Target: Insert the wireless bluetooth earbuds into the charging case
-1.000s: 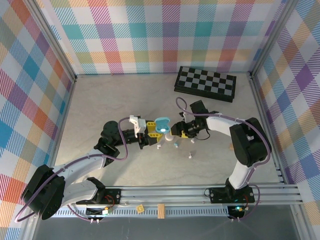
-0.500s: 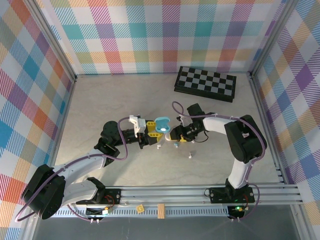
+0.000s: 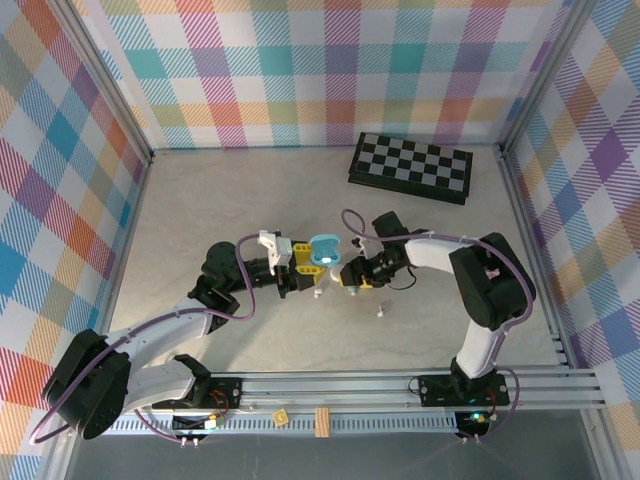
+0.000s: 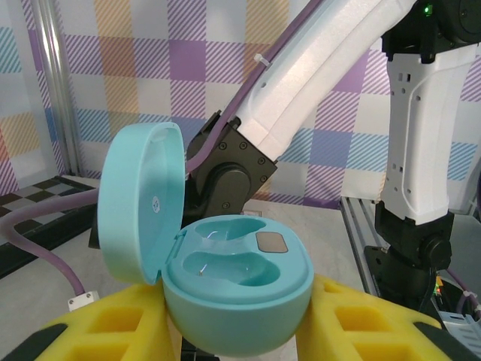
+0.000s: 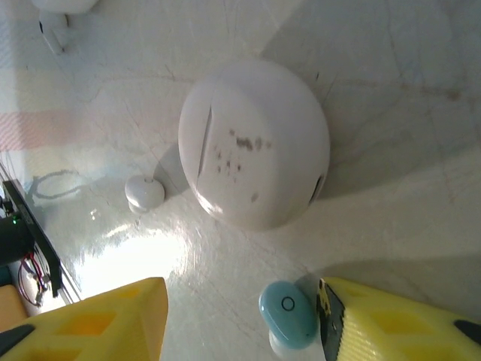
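My left gripper (image 3: pixel 312 256) is shut on the teal charging case (image 4: pixel 237 289), its yellow fingers (image 4: pixel 98 327) pressing both sides of the base. The lid (image 4: pixel 139 199) stands open and both wells look empty. In the top view the case (image 3: pixel 325 248) sits mid-table. My right gripper (image 3: pixel 350 278) points down just right of it, open. In the right wrist view a light blue earbud (image 5: pixel 289 312) lies on the table against the right yellow finger (image 5: pixel 398 320); the left finger (image 5: pixel 98 320) stands well apart from it. A white earbud (image 5: pixel 144 192) lies beside a closed white case (image 5: pixel 254 143).
Another white earbud (image 5: pixel 56 19) lies at the top left of the right wrist view. In the top view, white earbuds (image 3: pixel 381 312) rest in front of the grippers. A folded chessboard (image 3: pixel 411 167) lies at the back right. Metal rails (image 3: pixel 330 385) run along the near edge.
My right gripper has shifted toward the near edge and down toward the table beside the teal case, and its jaws have narrowed. The left gripper and the case have stayed still.
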`<state>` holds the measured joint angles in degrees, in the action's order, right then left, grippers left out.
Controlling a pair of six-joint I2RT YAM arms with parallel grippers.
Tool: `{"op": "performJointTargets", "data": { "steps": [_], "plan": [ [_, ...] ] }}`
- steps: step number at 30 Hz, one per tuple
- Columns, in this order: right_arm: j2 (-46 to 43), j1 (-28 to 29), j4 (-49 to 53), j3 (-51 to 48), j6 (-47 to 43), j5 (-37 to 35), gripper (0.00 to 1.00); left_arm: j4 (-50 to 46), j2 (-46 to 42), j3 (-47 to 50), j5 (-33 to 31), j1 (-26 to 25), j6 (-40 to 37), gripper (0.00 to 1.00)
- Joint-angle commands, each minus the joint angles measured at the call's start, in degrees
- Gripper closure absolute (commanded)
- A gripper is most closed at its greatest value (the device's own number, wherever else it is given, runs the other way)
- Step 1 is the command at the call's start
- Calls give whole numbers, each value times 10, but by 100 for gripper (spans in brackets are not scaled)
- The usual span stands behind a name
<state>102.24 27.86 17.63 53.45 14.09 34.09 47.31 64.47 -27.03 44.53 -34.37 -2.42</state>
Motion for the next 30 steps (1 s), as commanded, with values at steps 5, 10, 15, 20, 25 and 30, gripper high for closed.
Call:
{"op": "performJointTargets", "data": {
  "steps": [5,10,15,20,25,30],
  "plan": [
    [-15,7,6,-21,7,11,49,-4,-20,-7,14,3,-16,63],
    [-2,6,-2,-17,17,5,55,-4,-18,-9,17,3,-15,63],
    [4,7,-13,-14,28,13,59,-5,-21,-8,17,3,-15,63],
    [8,8,-15,-14,30,18,68,-6,-23,-7,16,3,-16,63],
    [13,12,-9,-10,22,15,66,-5,-22,-7,17,3,-17,63],
    [2,14,-10,-7,10,-5,58,-5,-23,-7,18,3,-17,63]
  ]
}}
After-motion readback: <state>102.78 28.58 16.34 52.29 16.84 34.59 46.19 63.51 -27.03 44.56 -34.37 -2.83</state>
